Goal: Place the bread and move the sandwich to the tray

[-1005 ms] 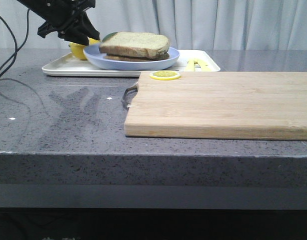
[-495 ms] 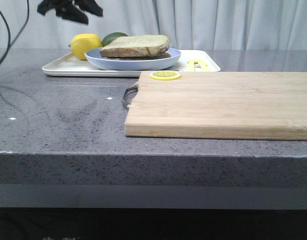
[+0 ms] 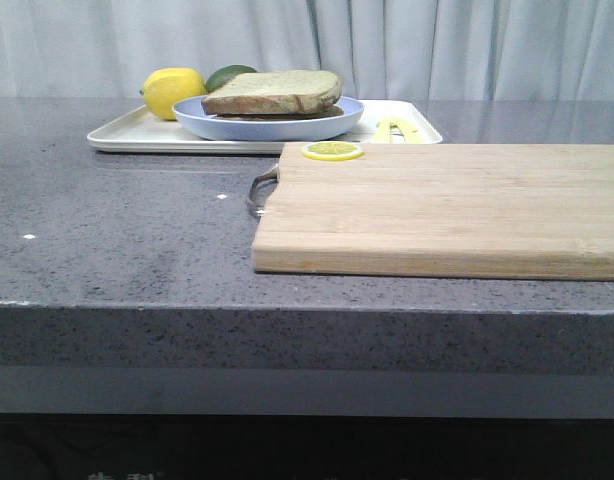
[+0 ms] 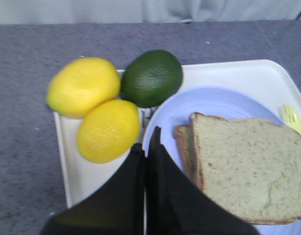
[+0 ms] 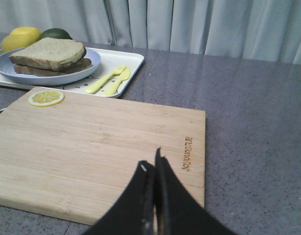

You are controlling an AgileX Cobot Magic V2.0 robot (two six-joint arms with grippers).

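The sandwich, topped by the thick pale speckled bread, lies on the round pale-blue plate. The plate stands on the white tray at the back left of the counter. It also shows in the right wrist view. My left gripper is shut and empty, hovering above the plate's rim beside the sandwich; it is out of the front view. My right gripper is shut and empty above the near right part of the wooden cutting board. No fried egg shows.
Two lemons and a dark green lime sit on the tray beside the plate. A yellow fork and knife lie on the tray's right part. A lemon slice lies on the board's far left corner.
My left arm has risen up and out of the front view; earlier it was low by the lemon and plate. The plate and sandwich stay on the tray.
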